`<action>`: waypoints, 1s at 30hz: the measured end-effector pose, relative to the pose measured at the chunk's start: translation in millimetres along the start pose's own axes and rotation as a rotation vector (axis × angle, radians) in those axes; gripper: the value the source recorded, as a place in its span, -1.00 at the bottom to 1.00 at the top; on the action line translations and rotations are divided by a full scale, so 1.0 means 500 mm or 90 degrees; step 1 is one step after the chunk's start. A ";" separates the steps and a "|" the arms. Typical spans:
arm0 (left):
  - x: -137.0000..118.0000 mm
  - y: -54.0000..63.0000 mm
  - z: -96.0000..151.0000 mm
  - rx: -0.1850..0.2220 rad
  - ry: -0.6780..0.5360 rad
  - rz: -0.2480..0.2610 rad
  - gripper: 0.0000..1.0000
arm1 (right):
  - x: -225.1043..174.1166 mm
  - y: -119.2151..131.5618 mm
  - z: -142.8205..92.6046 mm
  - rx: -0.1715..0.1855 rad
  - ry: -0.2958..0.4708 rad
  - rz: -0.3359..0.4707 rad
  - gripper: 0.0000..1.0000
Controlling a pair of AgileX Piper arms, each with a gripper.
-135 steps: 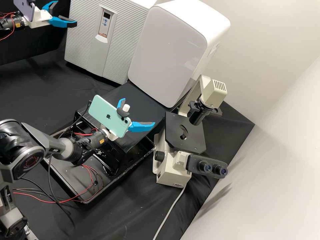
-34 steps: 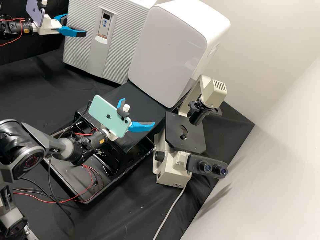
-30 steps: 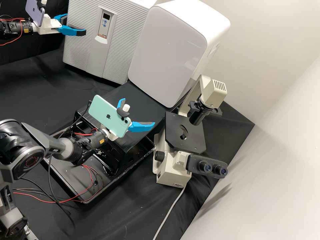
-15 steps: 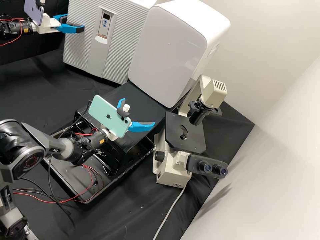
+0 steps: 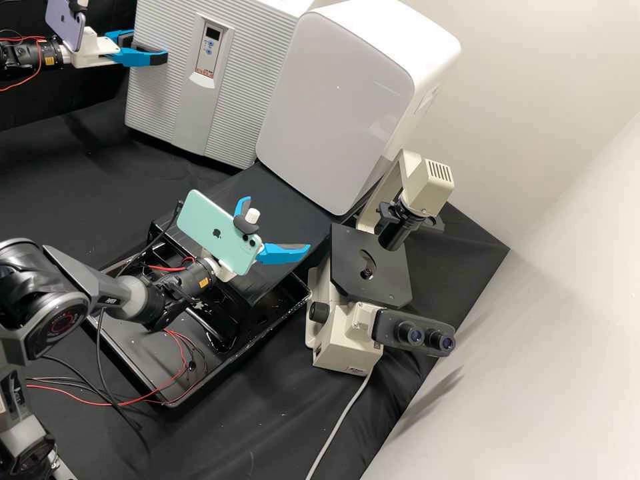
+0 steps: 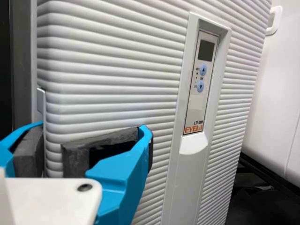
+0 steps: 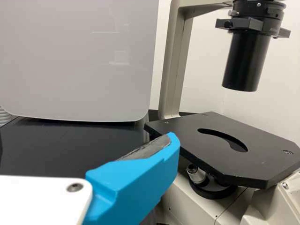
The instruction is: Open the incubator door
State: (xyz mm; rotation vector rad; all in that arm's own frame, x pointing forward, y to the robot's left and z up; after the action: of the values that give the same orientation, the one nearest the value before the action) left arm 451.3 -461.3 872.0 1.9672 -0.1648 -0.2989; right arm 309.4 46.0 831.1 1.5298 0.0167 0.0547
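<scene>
Incubator door (image 6: 117,84) upright by the bench's (image 5: 67,160) far edge; ajar or shut, impossible to tell. Approach apparently done, wide swing left to do. Left gripper (image 5: 148,47) at door's side edge, jaws parted. Nearer inverted microscope (image 5: 370,263) by bench's right edge: right gripper (image 5: 277,223), likewise released.

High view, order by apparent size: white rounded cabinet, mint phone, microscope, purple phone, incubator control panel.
Largest to smallest:
1. White rounded cabinet
2. Microscope
3. Mint phone
4. Purple phone and incubator control panel: too alike to rank, and the purple phone is cut off by the view's edge.
</scene>
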 end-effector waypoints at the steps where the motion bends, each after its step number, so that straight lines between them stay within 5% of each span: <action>1: -0.002 -0.001 0.000 -0.001 0.001 -0.001 -1.00 | 0.000 0.000 0.000 0.000 0.000 0.000 1.00; 15: -0.078 -0.010 0.068 0.008 -0.021 -0.024 -1.00 | 0.000 0.000 0.000 0.000 0.000 0.000 1.00; 27: -0.199 -0.029 0.164 0.099 -0.096 -0.045 -1.00 | 0.000 0.000 0.000 0.000 0.000 0.000 1.00; 30: -0.226 -0.028 0.177 0.097 -0.105 -0.036 -1.00 | 0.000 0.000 0.000 0.000 0.000 0.000 1.00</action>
State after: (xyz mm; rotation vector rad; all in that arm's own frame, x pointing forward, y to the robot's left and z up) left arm 317.8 -505.1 840.4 2.1005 -0.2446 -0.4999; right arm 309.4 46.0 831.1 1.5298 0.0167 0.0547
